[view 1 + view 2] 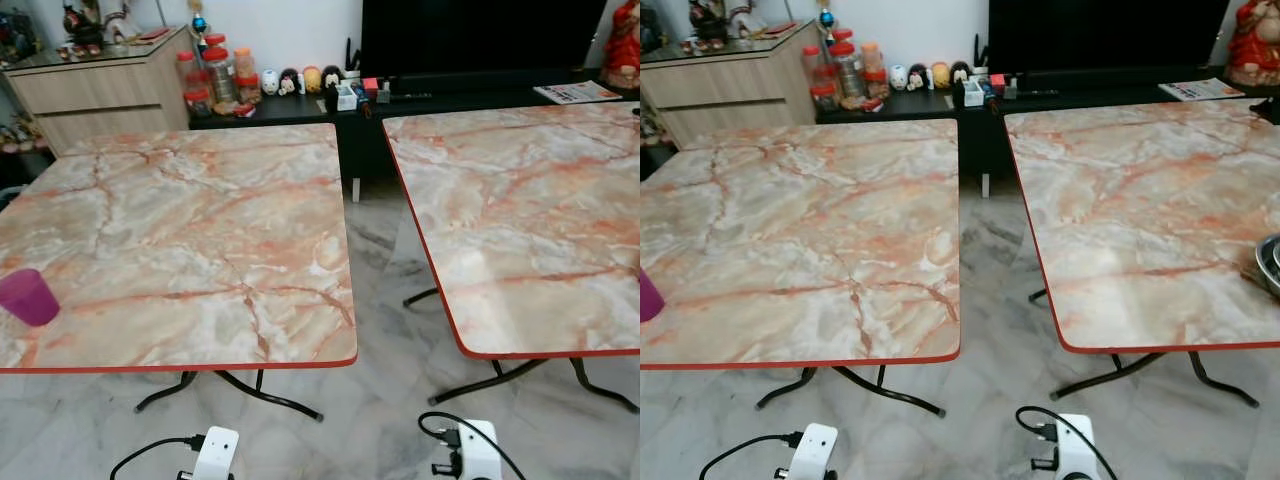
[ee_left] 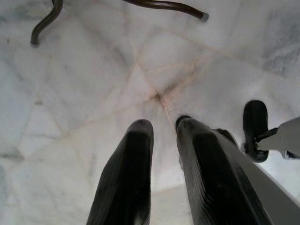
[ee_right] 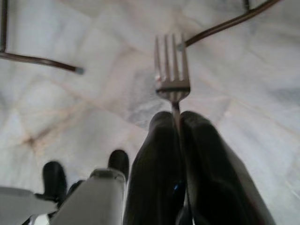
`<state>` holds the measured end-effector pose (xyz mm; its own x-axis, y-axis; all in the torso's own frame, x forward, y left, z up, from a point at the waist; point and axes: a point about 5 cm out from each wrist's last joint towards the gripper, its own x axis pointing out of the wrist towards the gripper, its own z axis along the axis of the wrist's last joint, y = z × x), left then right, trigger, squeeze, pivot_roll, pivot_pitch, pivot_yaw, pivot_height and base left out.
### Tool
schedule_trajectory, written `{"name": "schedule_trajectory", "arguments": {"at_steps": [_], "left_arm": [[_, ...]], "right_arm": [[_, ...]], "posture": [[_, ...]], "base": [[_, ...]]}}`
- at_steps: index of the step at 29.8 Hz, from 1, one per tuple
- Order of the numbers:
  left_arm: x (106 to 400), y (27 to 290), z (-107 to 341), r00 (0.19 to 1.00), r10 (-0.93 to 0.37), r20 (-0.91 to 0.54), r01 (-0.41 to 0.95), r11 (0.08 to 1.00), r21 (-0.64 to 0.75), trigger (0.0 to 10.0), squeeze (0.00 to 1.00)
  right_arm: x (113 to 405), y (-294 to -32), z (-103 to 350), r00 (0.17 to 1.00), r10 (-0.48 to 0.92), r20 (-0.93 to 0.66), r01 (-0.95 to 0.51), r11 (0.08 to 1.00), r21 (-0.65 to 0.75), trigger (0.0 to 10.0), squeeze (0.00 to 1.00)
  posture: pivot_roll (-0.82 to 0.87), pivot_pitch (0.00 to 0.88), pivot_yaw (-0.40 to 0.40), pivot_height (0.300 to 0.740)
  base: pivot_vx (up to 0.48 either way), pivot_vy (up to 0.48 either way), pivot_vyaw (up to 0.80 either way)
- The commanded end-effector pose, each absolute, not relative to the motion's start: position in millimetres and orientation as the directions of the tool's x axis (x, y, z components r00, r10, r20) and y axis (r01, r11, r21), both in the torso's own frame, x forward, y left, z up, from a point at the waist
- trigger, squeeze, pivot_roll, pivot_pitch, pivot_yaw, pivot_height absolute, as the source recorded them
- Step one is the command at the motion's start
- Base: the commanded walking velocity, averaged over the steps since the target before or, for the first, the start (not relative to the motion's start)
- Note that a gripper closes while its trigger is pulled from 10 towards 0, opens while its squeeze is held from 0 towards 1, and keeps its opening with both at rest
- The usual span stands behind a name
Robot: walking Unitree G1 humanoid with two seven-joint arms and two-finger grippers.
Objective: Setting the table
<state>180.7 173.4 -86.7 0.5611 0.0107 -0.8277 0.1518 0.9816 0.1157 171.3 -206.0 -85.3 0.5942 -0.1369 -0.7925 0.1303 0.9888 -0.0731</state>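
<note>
Nearby, purple cup [image 1: 28, 296] — steel bowl [image 1: 1270, 264] (part-hidden) opposite

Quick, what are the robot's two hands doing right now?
Left gripper: open, holding nothing, pointing at the floor.
Right gripper: shut on a fork, tines sticking out.

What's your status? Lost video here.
Right claw shut on fork, high over floor. Left claw open. Purple cup on left table. Nothing blocking.
</note>
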Motion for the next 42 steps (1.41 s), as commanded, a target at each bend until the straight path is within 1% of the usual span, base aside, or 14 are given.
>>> {"name": "schedule_trajectory", "arguments": {"at_steps": [1,7,12,21,35,42], "left_arm": [[179.9,177.6,-86.8,0.556,0.028,-0.831,0.136,0.983,0.124,10.0,0.0],[180.8,176.5,-86.5,0.557,0.023,-0.83,0.138,0.983,0.121,10.0,0.0],[182.1,174.0,-86.1,0.561,0.021,-0.828,0.13,0.985,0.113,10.0,0.0],[181.2,176.2,-86.4,0.558,0.022,-0.829,0.132,0.984,0.116,10.0,0.0],[180.6,179.3,-86.3,0.558,0.023,-0.83,0.138,0.983,0.12,10.0,0.0],[180.4,178.8,-86.2,0.567,0.026,-0.823,0.106,0.989,0.104,10.0,0.0]], "right_arm": [[171.0,-205.5,-85.5,0.595,-0.143,-0.791,0.156,0.986,-0.061,10.0,0.0],[169.5,-211.2,-85.2,0.59,-0.167,-0.79,0.195,0.979,-0.061,10.0,0.0],[169.2,-213.4,-84.9,0.588,-0.169,-0.791,0.198,0.978,-0.062,10.0,0.0],[173.2,-211.8,-83.6,0.592,-0.169,-0.788,0.202,0.978,-0.057,10.0,0.0],[166.1,-210.3,-87.0,0.578,-0.17,-0.798,0.208,0.976,-0.057,10.0,0.0],[166.5,-210.9,-86.9,0.575,-0.165,-0.801,0.194,0.979,-0.063,10.0,0.0]], "posture": [[-0.12,0.0,0.014,0.74],[-0.12,0.0,0.015,0.74],[-0.12,0.0,0.008,0.74],[-0.12,0.0,0.023,0.74],[-0.12,0.0,0.032,0.74],[-0.12,0.0,0.025,0.74]], "base": [[0.0,-0.307,0.0],[0.0,-0.256,0.0],[0.0,-0.307,0.0],[0.0,-0.309,0.0],[0.0,-0.299,0.0],[0.0,0.0,0.0]]}}
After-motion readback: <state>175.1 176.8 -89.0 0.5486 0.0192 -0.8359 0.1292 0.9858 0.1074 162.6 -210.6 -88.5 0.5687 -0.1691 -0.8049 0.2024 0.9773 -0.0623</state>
